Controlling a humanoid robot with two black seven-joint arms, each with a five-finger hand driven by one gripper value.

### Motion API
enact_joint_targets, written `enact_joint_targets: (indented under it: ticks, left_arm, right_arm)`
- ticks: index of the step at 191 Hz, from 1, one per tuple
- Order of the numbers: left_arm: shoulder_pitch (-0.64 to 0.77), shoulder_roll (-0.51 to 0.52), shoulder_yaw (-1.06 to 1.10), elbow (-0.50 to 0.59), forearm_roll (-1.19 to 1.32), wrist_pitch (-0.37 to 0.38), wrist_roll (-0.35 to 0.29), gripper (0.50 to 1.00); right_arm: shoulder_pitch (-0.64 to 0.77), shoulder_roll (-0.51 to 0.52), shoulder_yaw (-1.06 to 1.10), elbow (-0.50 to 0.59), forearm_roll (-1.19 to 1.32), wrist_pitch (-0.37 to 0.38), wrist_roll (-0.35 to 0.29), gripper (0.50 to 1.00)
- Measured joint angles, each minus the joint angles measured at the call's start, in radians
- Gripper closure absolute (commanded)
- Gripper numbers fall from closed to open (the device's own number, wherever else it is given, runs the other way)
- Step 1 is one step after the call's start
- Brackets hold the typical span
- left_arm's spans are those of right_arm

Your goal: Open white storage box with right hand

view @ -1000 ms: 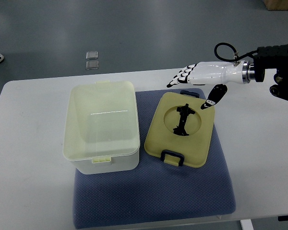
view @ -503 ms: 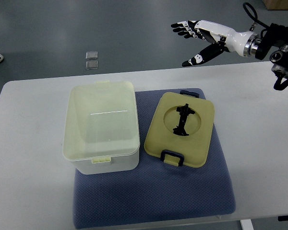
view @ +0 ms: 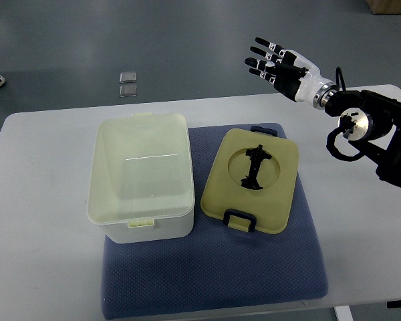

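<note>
White storage box sits open on blue mat, left side; its lid lies flat just beside it, handle up. Right hand raised beyond table's far edge, fingers spread, holding nothing. Opening looks done; nothing left to do

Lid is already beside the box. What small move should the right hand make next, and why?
Probably just draw back to rest at the right. The lid lies flat on the blue mat, apart from the open white box, and the right hand hovers open, holding nothing.
</note>
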Motion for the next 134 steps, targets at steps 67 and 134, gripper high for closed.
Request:
enact_joint_targets:
  ticks: [67, 134]
  left_arm:
    - [0.000, 0.000, 0.000, 0.000, 0.000, 0.000, 0.000, 0.500]
    - [0.000, 0.000, 0.000, 0.000, 0.000, 0.000, 0.000, 0.500]
  right_arm:
    - [-0.030, 0.014, 0.020, -0.018, 0.086, 0.004, -0.036, 0.570]
    - [-0.037, 0.019, 0.020, -0.016, 0.090, -0.003, -0.016, 0.570]
